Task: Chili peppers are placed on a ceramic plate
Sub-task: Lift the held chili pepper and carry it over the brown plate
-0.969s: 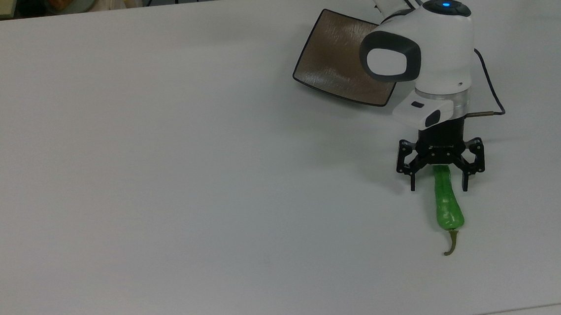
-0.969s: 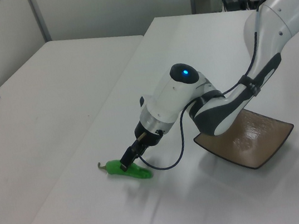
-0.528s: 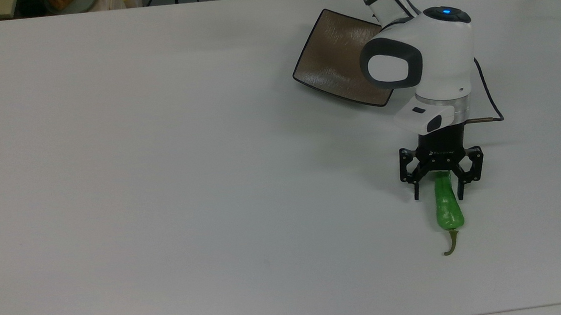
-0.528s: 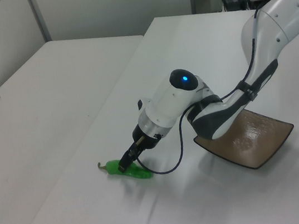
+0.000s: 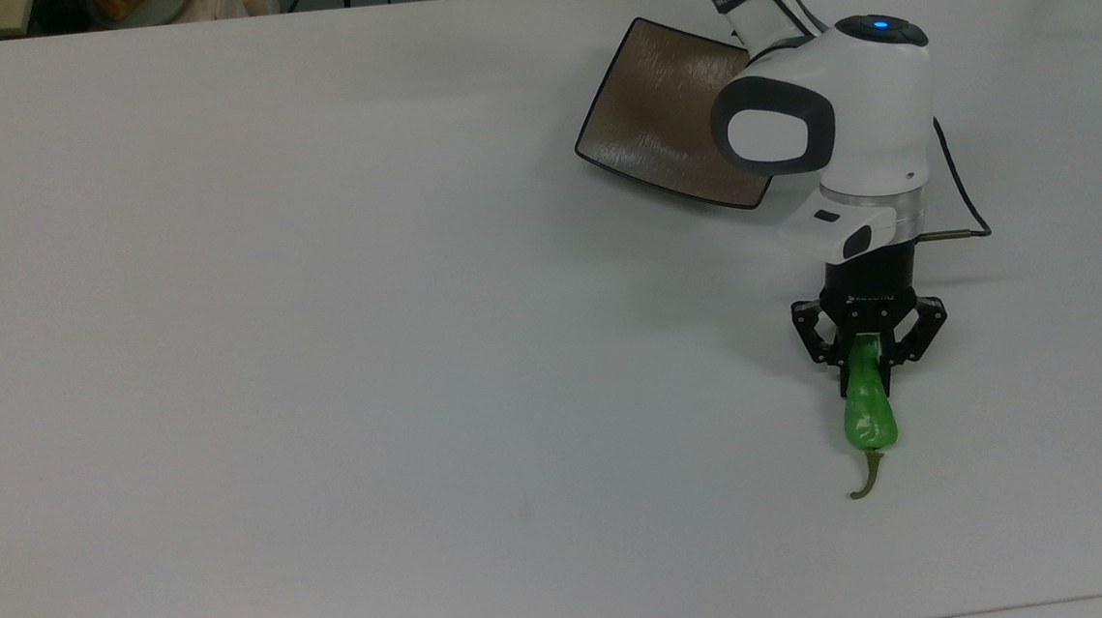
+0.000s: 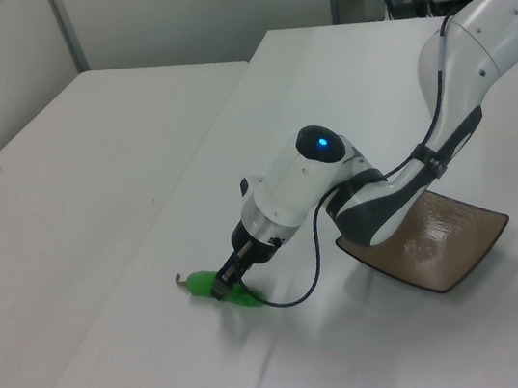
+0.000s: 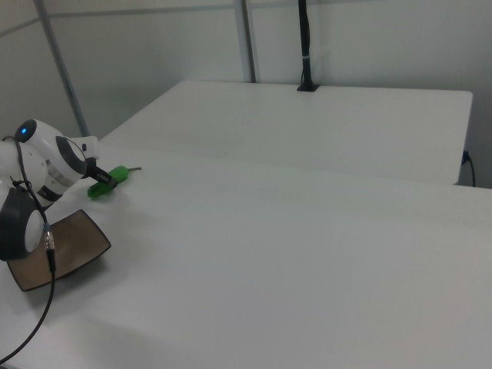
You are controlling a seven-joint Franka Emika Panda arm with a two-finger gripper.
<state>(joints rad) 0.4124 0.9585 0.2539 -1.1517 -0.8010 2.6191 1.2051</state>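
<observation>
One chili pepper [image 5: 868, 410] lies near the tabletop's [image 5: 322, 364] front right corner in the top view, stem toward the front edge, long axis running front to back. I have the jaws [image 5: 867, 364] closed on the middle of its body. Beyond and to the left, toward the far edge, sits the ceramic plate [image 5: 654, 118], so I judge the carry runs at a slant to the pepper's own axis.

The white robot arm's black claw [image 6: 225, 279] is clamped on the glossy bright green chili pepper [image 6: 217, 289] lying on the white desk [image 6: 167, 364]. The square brown ceramic plate [image 6: 441, 240] sits well apart, toward the left view's right.
</observation>
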